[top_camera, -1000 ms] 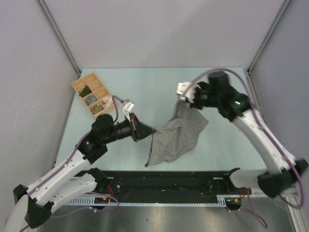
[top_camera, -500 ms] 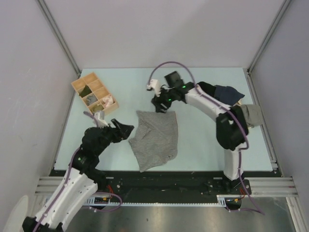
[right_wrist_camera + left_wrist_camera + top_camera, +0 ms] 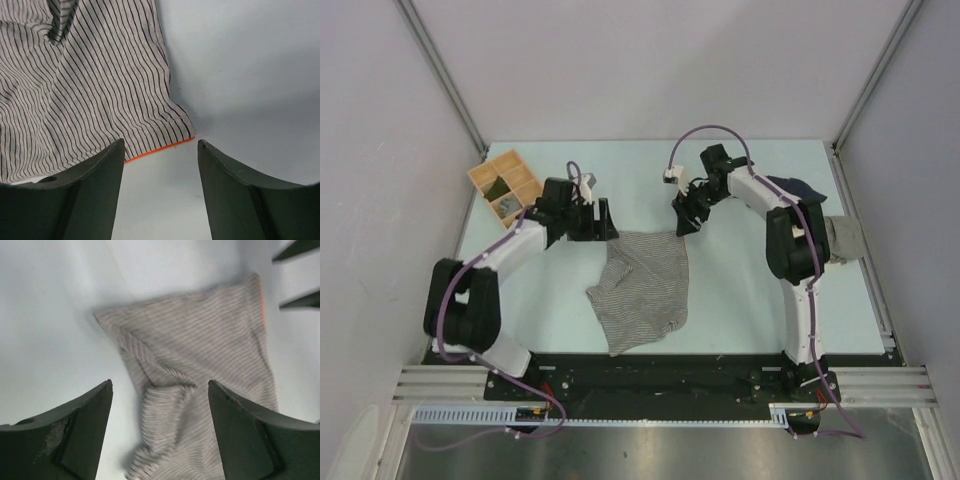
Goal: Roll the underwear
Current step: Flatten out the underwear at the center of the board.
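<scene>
The underwear [image 3: 642, 287], thin grey knit with fine dark stripes, lies unrolled and mostly flat near the centre of the table [image 3: 760, 290]. Its orange-stitched edge is at 3 o'clock, with rumpled folds toward 7 o'clock.

Robotics laboratory test cell: the left arm [image 3: 510, 248] and right arm [image 3: 807, 300], white and black, are standing bolted to a black metal rail [image 3: 660, 370] at the near edge of a pale surface [image 3: 740, 300]. Plain grey panels [image 3: 650, 70] on aluminium posts [image 3: 444, 75] are enclosing the far and side edges. Purple cables [image 3: 710, 128] are looping along the arms, and a wooden compartment tray [image 3: 507, 190] is sitting at far left.
</scene>
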`<act>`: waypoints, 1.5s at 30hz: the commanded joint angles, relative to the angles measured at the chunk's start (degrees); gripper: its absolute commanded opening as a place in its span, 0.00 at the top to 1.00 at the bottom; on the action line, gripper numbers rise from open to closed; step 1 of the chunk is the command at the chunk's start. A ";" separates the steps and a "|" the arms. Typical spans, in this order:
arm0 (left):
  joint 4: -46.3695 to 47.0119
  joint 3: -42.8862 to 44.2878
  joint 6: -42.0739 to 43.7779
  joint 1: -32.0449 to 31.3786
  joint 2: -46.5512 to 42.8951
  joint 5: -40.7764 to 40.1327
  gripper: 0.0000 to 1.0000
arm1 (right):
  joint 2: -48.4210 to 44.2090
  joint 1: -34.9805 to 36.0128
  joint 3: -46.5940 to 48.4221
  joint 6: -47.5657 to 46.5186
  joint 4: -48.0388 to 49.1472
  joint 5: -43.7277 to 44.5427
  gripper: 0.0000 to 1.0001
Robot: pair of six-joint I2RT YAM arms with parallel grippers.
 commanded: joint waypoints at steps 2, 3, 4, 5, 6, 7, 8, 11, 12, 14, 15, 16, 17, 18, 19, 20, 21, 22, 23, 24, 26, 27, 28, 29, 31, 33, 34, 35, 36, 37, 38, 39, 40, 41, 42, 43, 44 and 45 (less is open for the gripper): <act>-9.31 14.37 9.61 2.36 13.94 -0.93 0.19 | 4.13 0.77 5.50 -0.13 -4.85 -0.39 0.37; -11.41 16.04 10.05 2.36 15.55 -1.29 0.19 | 4.66 1.03 5.76 0.04 -5.03 -0.21 0.37; -11.78 18.06 10.40 2.36 16.78 -1.38 0.19 | 5.19 1.21 5.94 0.05 -5.29 -0.03 0.37; -11.95 18.86 10.40 2.36 18.10 -1.12 0.20 | 6.06 1.82 6.46 -0.13 -5.82 0.67 0.37; -12.39 19.57 10.40 2.36 19.94 -1.11 0.21 | 6.16 2.09 6.47 -0.04 -5.82 1.20 0.38; -12.74 20.79 10.67 2.36 21.00 -1.11 0.21 | 6.34 2.18 6.38 -0.04 -5.65 1.72 0.38; -13.10 21.41 10.84 2.36 21.79 -1.03 0.22 | 6.42 2.53 6.29 0.04 -5.21 2.16 0.39; -14.76 23.87 11.90 2.45 25.31 0.02 0.26 | 7.39 2.79 6.81 0.40 -5.03 3.04 0.39; -15.81 24.49 11.99 2.45 26.28 0.46 0.29 | 8.00 2.88 7.08 0.66 -5.03 3.05 0.40; -16.35 25.29 12.51 2.36 27.95 1.96 0.33 | 8.53 2.88 7.52 0.84 -4.86 3.31 0.41; -16.52 25.37 12.60 2.36 28.30 2.31 0.37 | 8.80 2.97 7.78 0.92 -4.94 3.48 0.42; -16.61 25.29 12.78 2.45 28.65 2.75 0.39 | 9.23 2.97 8.04 1.10 -5.03 3.66 0.43; -16.53 25.20 12.78 2.45 28.92 3.10 0.40 | 9.41 3.14 8.13 1.27 -5.03 3.57 0.43; -16.35 25.20 12.78 2.45 28.92 3.54 0.43 | 9.67 3.06 8.22 1.36 -4.94 3.66 0.45; -16.52 25.46 12.78 2.45 29.01 3.72 0.44 | 10.02 3.15 8.40 1.45 -5.03 4.27 0.46; -16.35 25.55 12.69 2.45 29.18 3.89 0.46 | 10.20 3.23 8.49 1.45 -5.03 5.15 0.46; -16.44 25.72 12.78 2.45 29.36 4.07 0.48 | 10.29 3.23 8.57 1.80 -4.59 6.03 0.47; -16.53 26.16 12.69 2.54 29.54 4.16 0.49 | 10.12 3.15 8.66 2.15 -4.24 7.17 0.47; -16.61 26.25 12.69 2.63 29.54 4.25 0.49 | 9.51 2.89 8.66 2.42 -3.80 7.09 0.47; -16.79 26.34 12.86 2.63 29.54 4.25 0.50 | 8.98 2.53 8.58 2.42 -3.54 6.83 0.46; -16.79 26.25 12.95 3.06 29.63 3.98 0.50 | 7.49 1.65 8.66 2.33 -2.66 6.47 0.44; -16.70 26.25 12.95 3.24 29.71 4.16 0.50 | 7.22 1.39 8.75 2.50 -2.13 6.21 0.43; -16.70 26.17 13.04 3.42 29.71 4.25 0.50 | 7.30 1.13 9.10 2.59 -2.04 5.86 0.42; -16.53 26.25 12.95 3.59 29.71 4.42 0.50 | 8.00 0.95 10.23 2.68 -2.22 5.60 0.41; -16.53 26.25 12.95 3.68 29.63 4.69 0.51 | 9.41 1.12 11.73 2.59 -3.18 4.37 0.41; -16.35 26.25 12.95 3.77 29.45 4.95 0.51 | 11.25 1.82 12.79 2.07 -4.76 3.84 0.43; -16.35 26.43 12.87 3.77 29.45 5.04 0.51 | 11.52 2.26 12.79 1.72 -5.29 4.01 0.43; -16.18 26.34 12.87 3.77 29.36 5.21 0.51 | 11.78 2.62 12.62 1.37 -5.90 4.01 0.44; -16.18 26.52 12.87 3.77 29.36 5.30 0.51 | 11.96 3.14 12.27 0.84 -6.17 4.10 0.45; -16.17 26.60 12.87 3.77 29.45 5.39 0.51 | 12.14 3.41 12.18 0.58 -6.43 3.93 0.45; -16.09 26.69 12.87 3.77 29.45 5.56 0.52 | 12.22 3.67 12.18 0.49 -7.04 4.10 0.46; -16.09 26.78 12.78 3.77 29.54 5.65 0.52 | 12.40 3.85 12.18 0.40 -7.31 4.19 0.46; -16.09 27.04 12.69 3.77 29.62 5.91 0.52 | 12.66 3.94 12.27 0.31 -7.49 4.45 0.46; -16.17 27.13 12.69 3.77 29.80 5.92 0.53 | 12.75 3.94 12.35 0.31 -7.84 4.63 0.47; -16.17 27.22 12.60 3.77 29.80 6.00 0.54 | 13.01 4.02 12.35 0.31 -8.02 4.89 0.48; -16.17 27.39 12.60 3.77 29.89 6.27 0.55 | 13.19 4.03 12.44 0.13 -8.37 4.98 0.48; -16.17 27.40 12.69 3.77 30.06 6.62 0.58 | 13.37 4.03 12.44 0.05 -8.54 4.98 0.50; -16.09 27.48 12.69 3.77 30.15 6.79 0.60 | 13.37 4.03 12.44 0.05 -8.63 4.89 0.51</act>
